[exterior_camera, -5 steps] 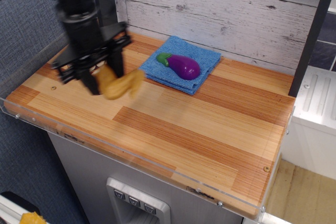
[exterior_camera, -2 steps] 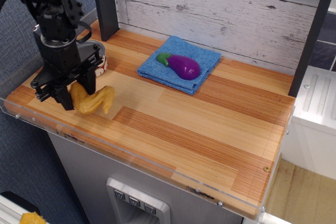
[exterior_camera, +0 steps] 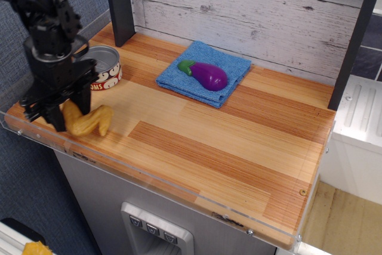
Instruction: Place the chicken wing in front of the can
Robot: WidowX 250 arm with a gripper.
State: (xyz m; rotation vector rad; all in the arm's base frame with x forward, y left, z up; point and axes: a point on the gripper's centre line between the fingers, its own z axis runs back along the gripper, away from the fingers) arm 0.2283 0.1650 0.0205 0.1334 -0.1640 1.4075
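The chicken wing is a glossy yellow-tan bent toy, held low over the wooden counter near its front left edge. My gripper is shut on its left end, with black fingers on either side. The can with its silver top and red-and-white label stands behind and slightly right of the wing, partly hidden by my arm.
A purple eggplant with a green stem lies on a blue cloth at the back middle. A dark post stands at the back left. A clear plastic lip edges the counter front. A white plank wall is behind.
My gripper has carried the wing from near the blue cloth leftward and toward the front left edge, lowering it. The can, first hidden behind the arm, now shows.
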